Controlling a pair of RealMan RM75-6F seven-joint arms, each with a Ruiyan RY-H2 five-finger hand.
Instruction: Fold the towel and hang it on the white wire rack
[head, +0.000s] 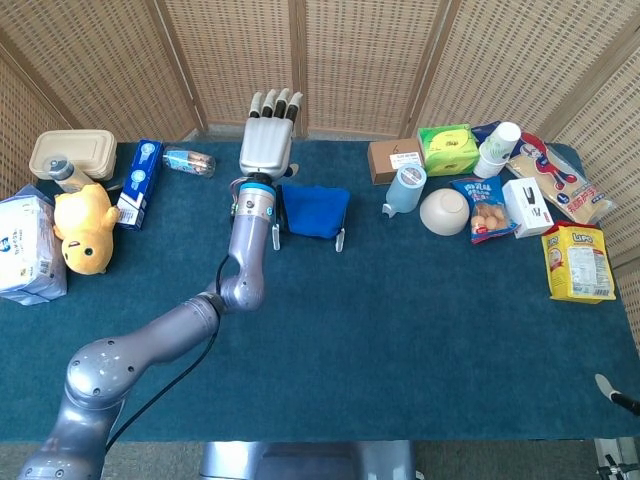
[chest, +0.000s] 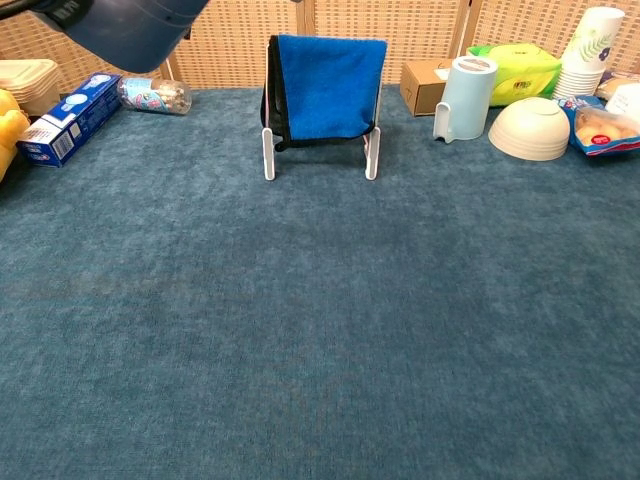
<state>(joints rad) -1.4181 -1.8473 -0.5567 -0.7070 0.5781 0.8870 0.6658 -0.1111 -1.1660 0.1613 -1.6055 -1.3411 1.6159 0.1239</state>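
The folded blue towel (head: 314, 210) (chest: 327, 87) hangs draped over the white wire rack (chest: 268, 153) (head: 339, 240) at the table's back middle. My left hand (head: 268, 135) is raised above and just left of the rack, its fingers straight and apart, holding nothing. It does not touch the towel. In the chest view only the left arm's dark casing (chest: 115, 22) shows at the top left. Of my right hand only a finger shows, at the head view's right edge.
Left of the rack lie a blue box (head: 138, 182), a wrapped bottle (head: 188, 161), a yellow plush toy (head: 84, 228) and a lidded container (head: 71, 152). On the right are a pale blue jug (chest: 463, 97), a white bowl (chest: 528, 129), a cardboard box (head: 393, 158) and snack packs (head: 574, 262).
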